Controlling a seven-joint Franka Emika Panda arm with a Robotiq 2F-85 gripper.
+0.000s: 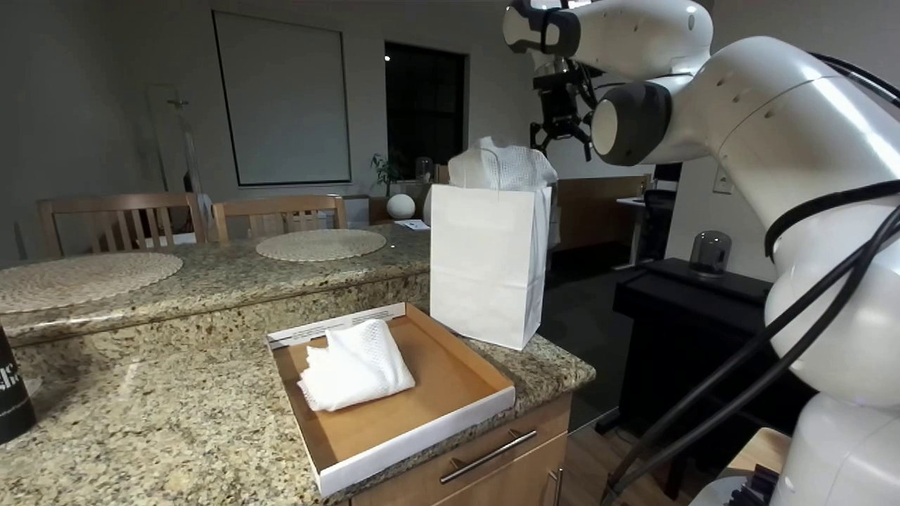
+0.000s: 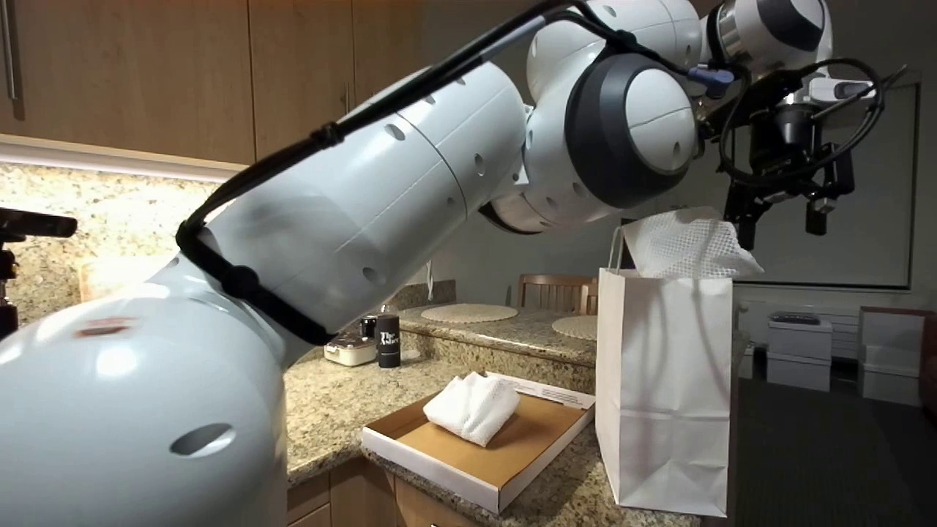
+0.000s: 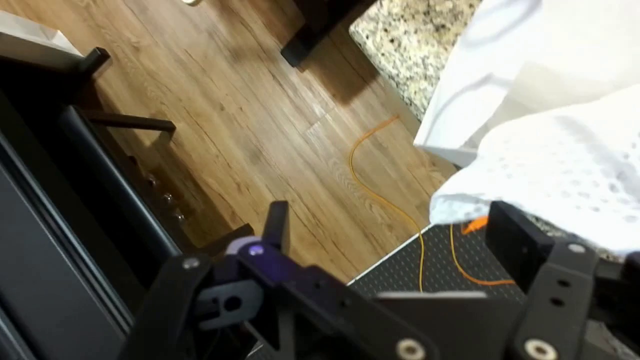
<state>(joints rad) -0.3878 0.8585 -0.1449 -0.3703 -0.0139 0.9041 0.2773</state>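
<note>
Pincer (image 3: 395, 232), one. Fingers (image 3: 520, 245) spread wide, nothing held between them. Hangs beside the upper end of the bag; in the wrist view one finger overlaps the edge of the sheet, but touching or apart cannot be told.

Perforated sheet (image 2: 688, 241), one. White, thin, crumpled; stands out of the mouth of the white paper bag (image 1: 485, 260), nearest thing to the pincer in both exterior views.

Handling, as judged. The sheet lies to one side of the gap, so a sound pinch calls for a sideways shift until a thick fold, not a loose edge, sits between the fingers. Tips best kept above the bag's rim, lest the paper wall be caught too. Slow closing suits so soft a material. Any pull should run straight up: the bag looks light and could tip.

Containers and contents:
1. White paper bag. Upright, near the corner of the tabletop (image 1: 176, 422). Holds the perforated sheet; anything lower is hidden.
2. Shallow tray (image 1: 450, 365). Cardboard, brown inside, white-walled, flat beside the bag. Holds one folded cloth (image 1: 362, 365), white, textured, loosely bundled.
3. Black canister (image 2: 389, 340). Upright, white lettering; contents hidden.
4. Pale box (image 2: 350, 351). Low, next to the canister; contents hidden.
</note>
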